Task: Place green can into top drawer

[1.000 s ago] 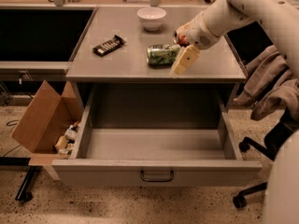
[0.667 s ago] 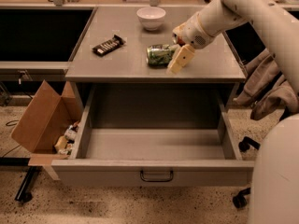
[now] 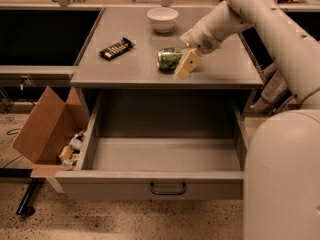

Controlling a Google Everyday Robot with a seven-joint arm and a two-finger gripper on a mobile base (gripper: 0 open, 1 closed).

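We saw the robot's pale arm (image 3: pixel 260 21) reach in from the upper right and down toward the middle of the grey desk (image 3: pixel 125 73). Its claw (image 3: pixel 184 66) sat low over the desk top, pressed right up against the right end of the green can (image 3: pixel 169 59). The claw was open, not clenched on the can.

The green can lay on its side on the desk, near the front edge and a little right of centre, with its green-and-white label facing us. It was outside the drawer. Behind it, toward the back of the desk, stood a white bowl (image 3: pixel 162 19). To the can's left, well apart from it, lay a dark wrapped snack bar (image 3: pixel 116 48), set at a slant.

Below the desk top, the top drawer (image 3: pixel 167 156) stood pulled far out toward us, and we saw its bare grey floor. A small dark pull handle (image 3: pixel 168 188) hung at the middle of its flat front panel.

An open cardboard box (image 3: pixel 42 129) leaned on the speckled floor (image 3: pixel 125 219) just left of the drawer, with a few small packets (image 3: pixel 72 149) in it that we could not identify. The robot's rounded white body (image 3: pixel 282 174) filled the lower right corner.
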